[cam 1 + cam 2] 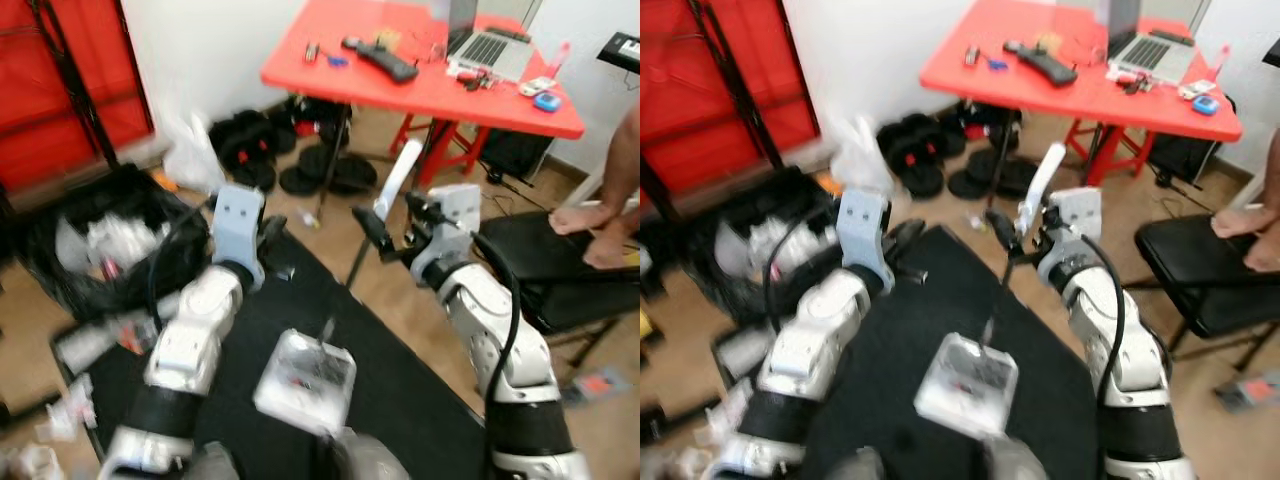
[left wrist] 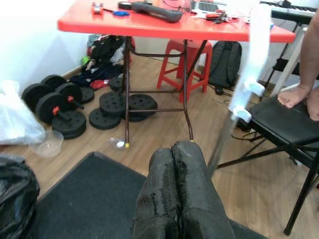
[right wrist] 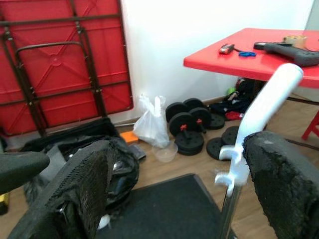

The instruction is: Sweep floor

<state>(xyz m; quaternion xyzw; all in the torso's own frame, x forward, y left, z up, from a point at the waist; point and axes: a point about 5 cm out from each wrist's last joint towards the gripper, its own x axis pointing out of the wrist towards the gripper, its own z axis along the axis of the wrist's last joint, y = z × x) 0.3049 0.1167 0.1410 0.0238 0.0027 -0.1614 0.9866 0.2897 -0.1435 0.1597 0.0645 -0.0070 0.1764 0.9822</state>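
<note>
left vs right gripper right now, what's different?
Left gripper has its fingers pressed together and holds nothing; right gripper has its fingers apart and also holds nothing. The left one hovers over the black mat, while the right one is out past the mat's edge, nearer the red table. Both are raised in front of the robot and have black fingers.

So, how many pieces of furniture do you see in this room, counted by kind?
Tables: 2 (standing red table, folded red table against the wall)
Stools: 1 (red stool)
Chairs: 1 (black chair)
Total: 4
</note>
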